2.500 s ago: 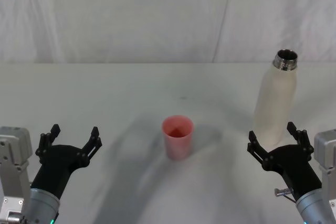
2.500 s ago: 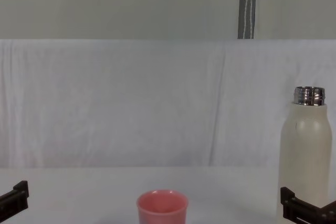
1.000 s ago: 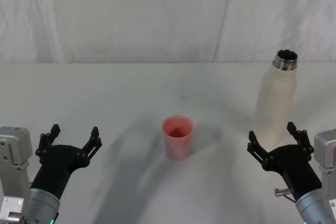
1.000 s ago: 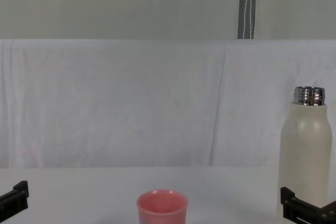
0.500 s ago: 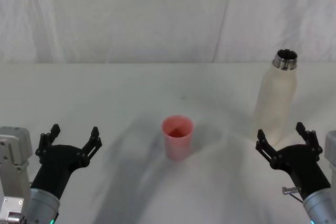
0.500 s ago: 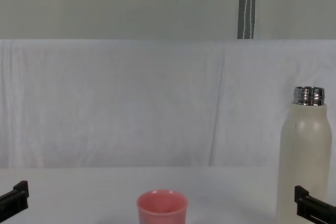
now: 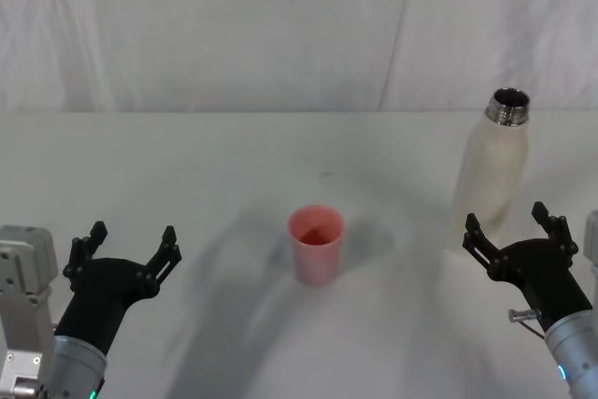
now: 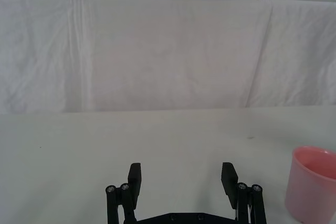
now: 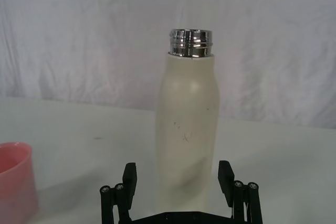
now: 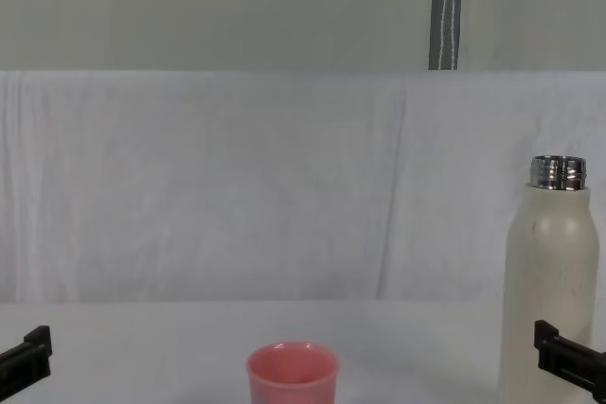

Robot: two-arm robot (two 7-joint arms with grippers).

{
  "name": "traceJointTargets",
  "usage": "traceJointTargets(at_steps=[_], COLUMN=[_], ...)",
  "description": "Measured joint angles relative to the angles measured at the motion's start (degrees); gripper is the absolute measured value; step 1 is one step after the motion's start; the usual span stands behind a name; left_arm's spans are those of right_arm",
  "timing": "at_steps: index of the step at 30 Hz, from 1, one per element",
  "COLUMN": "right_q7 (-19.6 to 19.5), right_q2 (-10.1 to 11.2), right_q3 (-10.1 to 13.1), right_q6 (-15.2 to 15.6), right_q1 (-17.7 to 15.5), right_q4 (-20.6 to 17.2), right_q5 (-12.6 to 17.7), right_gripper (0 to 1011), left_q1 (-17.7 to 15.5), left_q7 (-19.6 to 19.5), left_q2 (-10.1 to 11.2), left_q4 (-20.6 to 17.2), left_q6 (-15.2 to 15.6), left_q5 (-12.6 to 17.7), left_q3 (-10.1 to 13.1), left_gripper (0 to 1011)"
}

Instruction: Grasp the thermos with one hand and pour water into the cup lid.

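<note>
Left gripper (image 7: pixel 128 244) is parked low at the near left of the table (image 7: pixel 187 156), fingers spread wide, nothing held. Bare tabletop lies between it and the cup lid (image 7: pixel 316 244).

The cup lid is placed upright near the table's centre, mouth up, well apart from both grippers. It is judged light and easily tipped; a stream poured from too far off could nudge or miss it.

The thermos (image 7: pixel 491 173) is stood upright at the right, uncapped, steel neck exposed. Right gripper (image 7: pixel 517 232) is held just in front of its lower body, jaws spread wider than the bottle and not touching it. In the right wrist view the thermos (image 9: pixel 187 129) is seen centred between the fingers (image 9: pixel 129 177).

The bottle is judged rigid and weighty if filled, its matte coat offering fair grip. A hold around the straight mid-body, below the shoulder, is judged best for a controlled tilt.

Open room is seen leftward toward the cup lid. The table runs on rightward past the thermos.
</note>
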Motion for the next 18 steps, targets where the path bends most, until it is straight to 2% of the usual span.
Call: traceJointTargets(at_steps=[18], right_q7=[2.64], right_q2=[-3.02], right_q3=[2.31], right_q6=[-0.63], right_q1=[4.64], right_q4=[5.49], right_q5=[0.11], right_gripper=[1001], left_q1=[0.0], left_q7=[0.0], left_q2=[0.0], left_q4=[0.0], left_q6=[0.0], left_q5=[0.0], left_q3=[0.0], left_gripper=[1001])
